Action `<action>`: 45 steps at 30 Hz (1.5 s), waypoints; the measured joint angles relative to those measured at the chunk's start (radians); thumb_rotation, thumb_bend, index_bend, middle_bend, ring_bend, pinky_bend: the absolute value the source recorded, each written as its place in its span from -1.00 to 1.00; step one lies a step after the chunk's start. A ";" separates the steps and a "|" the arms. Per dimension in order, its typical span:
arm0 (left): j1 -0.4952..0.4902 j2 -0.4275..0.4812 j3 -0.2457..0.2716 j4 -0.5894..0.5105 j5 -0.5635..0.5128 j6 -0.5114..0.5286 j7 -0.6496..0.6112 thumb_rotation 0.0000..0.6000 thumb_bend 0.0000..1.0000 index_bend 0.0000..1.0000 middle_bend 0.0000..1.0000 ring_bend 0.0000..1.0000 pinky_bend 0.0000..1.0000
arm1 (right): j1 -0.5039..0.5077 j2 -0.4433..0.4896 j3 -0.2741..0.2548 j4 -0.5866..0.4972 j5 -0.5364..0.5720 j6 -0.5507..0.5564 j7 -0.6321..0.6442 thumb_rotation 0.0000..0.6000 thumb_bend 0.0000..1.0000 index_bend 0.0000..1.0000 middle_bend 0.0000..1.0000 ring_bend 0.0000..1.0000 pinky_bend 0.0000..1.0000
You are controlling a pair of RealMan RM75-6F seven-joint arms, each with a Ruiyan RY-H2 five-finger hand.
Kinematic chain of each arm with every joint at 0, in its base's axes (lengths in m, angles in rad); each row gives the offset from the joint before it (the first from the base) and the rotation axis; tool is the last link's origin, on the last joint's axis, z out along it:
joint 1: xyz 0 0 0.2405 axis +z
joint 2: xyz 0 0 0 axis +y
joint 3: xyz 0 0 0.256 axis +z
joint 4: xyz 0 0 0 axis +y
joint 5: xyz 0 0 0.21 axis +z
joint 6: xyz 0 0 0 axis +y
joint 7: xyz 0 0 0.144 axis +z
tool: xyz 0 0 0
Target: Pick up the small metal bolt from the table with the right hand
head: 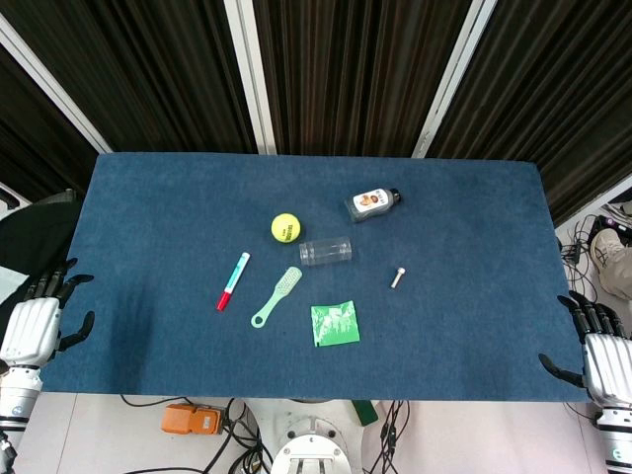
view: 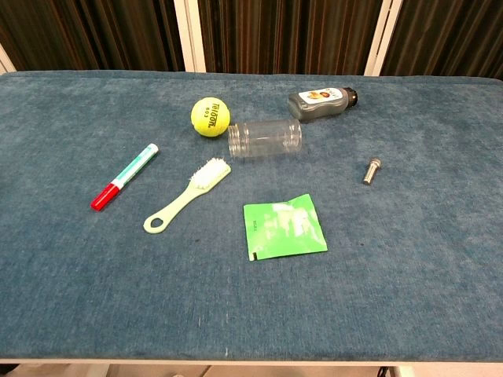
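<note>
The small metal bolt lies on the blue cloth right of centre, its head toward the far side; the chest view shows the bolt too. My right hand hangs off the table's right front corner, fingers spread, holding nothing, well to the right of the bolt. My left hand sits at the left front corner, fingers apart and empty. Neither hand appears in the chest view.
On the blue table lie a clear jar on its side, a yellow tennis ball, a small dark-capped bottle, a green packet, a pale green brush and a red-capped marker. Cables trail at the right edge.
</note>
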 measured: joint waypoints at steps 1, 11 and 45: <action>0.000 0.000 0.000 0.000 0.000 0.000 0.000 1.00 -0.11 -0.53 -0.90 -0.91 -0.77 | 0.000 0.000 0.000 0.000 0.000 0.000 0.000 1.00 -0.34 -0.61 -0.69 -0.65 -0.71; 0.001 0.000 0.001 -0.002 -0.002 0.000 0.004 1.00 -0.10 -0.53 -0.90 -0.91 -0.77 | 0.005 0.003 0.008 0.023 0.015 -0.011 0.035 1.00 -0.34 -0.61 -0.69 -0.65 -0.71; 0.019 0.003 -0.018 -0.025 -0.060 0.013 0.022 1.00 -0.11 -0.53 -0.90 -0.86 -0.77 | 0.529 -0.149 0.145 0.424 0.042 -0.568 -0.016 1.00 -0.20 -0.16 -0.71 -0.63 -0.66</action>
